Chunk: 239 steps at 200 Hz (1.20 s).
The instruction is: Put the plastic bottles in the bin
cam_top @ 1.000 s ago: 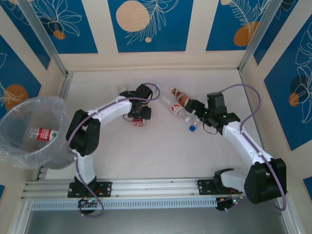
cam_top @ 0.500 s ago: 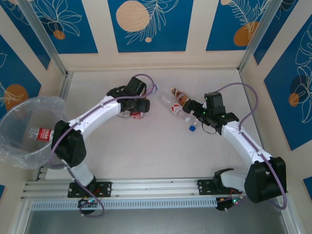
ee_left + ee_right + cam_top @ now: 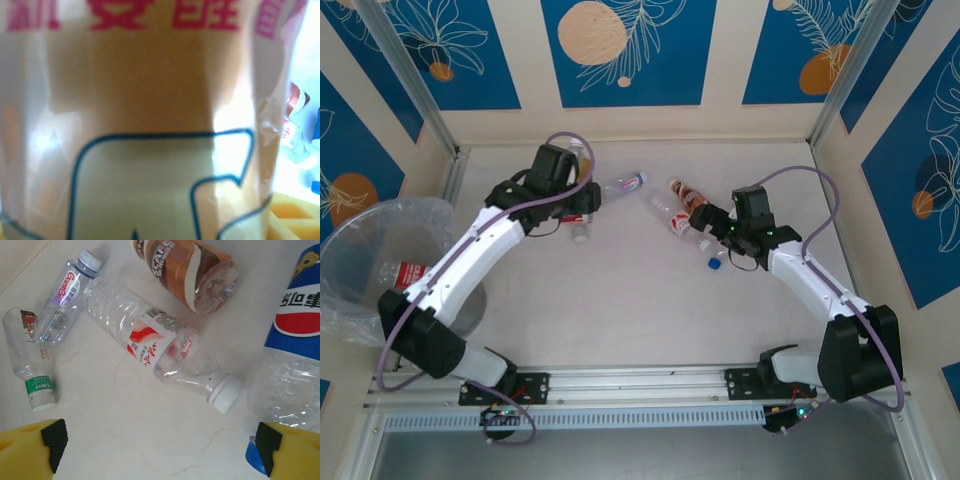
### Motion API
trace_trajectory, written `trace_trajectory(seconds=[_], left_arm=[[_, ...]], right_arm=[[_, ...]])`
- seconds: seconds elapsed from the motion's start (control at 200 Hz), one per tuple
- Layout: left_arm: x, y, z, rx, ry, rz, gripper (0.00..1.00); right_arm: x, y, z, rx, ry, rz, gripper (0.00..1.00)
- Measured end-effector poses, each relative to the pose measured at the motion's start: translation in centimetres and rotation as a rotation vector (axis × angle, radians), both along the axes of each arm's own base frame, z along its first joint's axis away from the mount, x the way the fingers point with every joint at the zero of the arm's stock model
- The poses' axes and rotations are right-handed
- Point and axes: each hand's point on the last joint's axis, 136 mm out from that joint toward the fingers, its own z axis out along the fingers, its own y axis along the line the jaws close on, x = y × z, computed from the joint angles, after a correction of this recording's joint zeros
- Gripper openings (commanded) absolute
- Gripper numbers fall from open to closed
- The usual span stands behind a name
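- Since a second ago the left arm has swung left, toward the round bin lined with crinkled clear plastic (image 3: 345, 290), carrying its bottle away from the table's middle.
- The left gripper (image 3: 579, 214) grips a small clear plastic bottle with a tan, red-lettered label (image 3: 150, 100).
- The bin stands past the table's left edge; a red-labelled bottle (image 3: 412, 273) lies inside.
- The right gripper (image 3: 160, 447) is wide open over the bottle cluster; a blue-labelled bottle (image 3: 295, 340) is below one finger, and a white-capped clear bottle (image 3: 160, 347) lies just ahead.
- On the pale table (image 3: 640, 310) a clear bottle lies between the arms.
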Motion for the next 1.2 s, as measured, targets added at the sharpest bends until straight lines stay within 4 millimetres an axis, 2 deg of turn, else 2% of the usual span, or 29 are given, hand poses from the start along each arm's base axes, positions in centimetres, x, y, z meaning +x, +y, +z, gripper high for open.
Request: trace_trajectory(seconds=[0.225,0.315,0.43,0.52,0.645,0.725,0.905,1.075,1.195], left_arm=[[-1.3,4.5,4.0,-0.013,-0.113,0.122,0.58],[-2.2,7.0,5.4,0.013,-0.15,0.189,0.58],[-3.3,10.6,6.2,0.074,-0.166,0.284,0.58],[-4.2,14.2,6.4,0.147,-0.164,0.391,0.58],[-5.7,17.9,7.1,0.228,-0.166,0.493,0.59],[-6.8,19.4,7.8,0.251,-0.181,0.529,0.59],[-8.8,22.0,11.2,0.311,-0.271,0.619,0.59],[-11.6,26.1,13.7,0.475,-0.339,0.782,0.6],[-13.5,28.5,13.6,0.557,-0.343,0.89,0.61]], right_arm=[[0.5,0.6,0.5,-0.007,-0.022,0.024,0.99],[0.5,0.7,0.5,-0.008,-0.025,0.028,0.99],[0.7,0.9,0.4,-0.012,-0.022,0.033,0.99],[0.7,1.1,0.2,-0.015,-0.016,0.037,0.99],[0.9,1.2,0.3,-0.015,-0.019,0.04,0.99],[0.9,1.4,0.5,-0.015,-0.024,0.046,0.99],[1.1,1.5,0.6,-0.016,-0.023,0.049,0.99],[1.1,1.8,0.8,-0.026,-0.033,0.062,0.99],[1.1,1.8,0.8,-0.03,-0.036,0.067,0.99]])
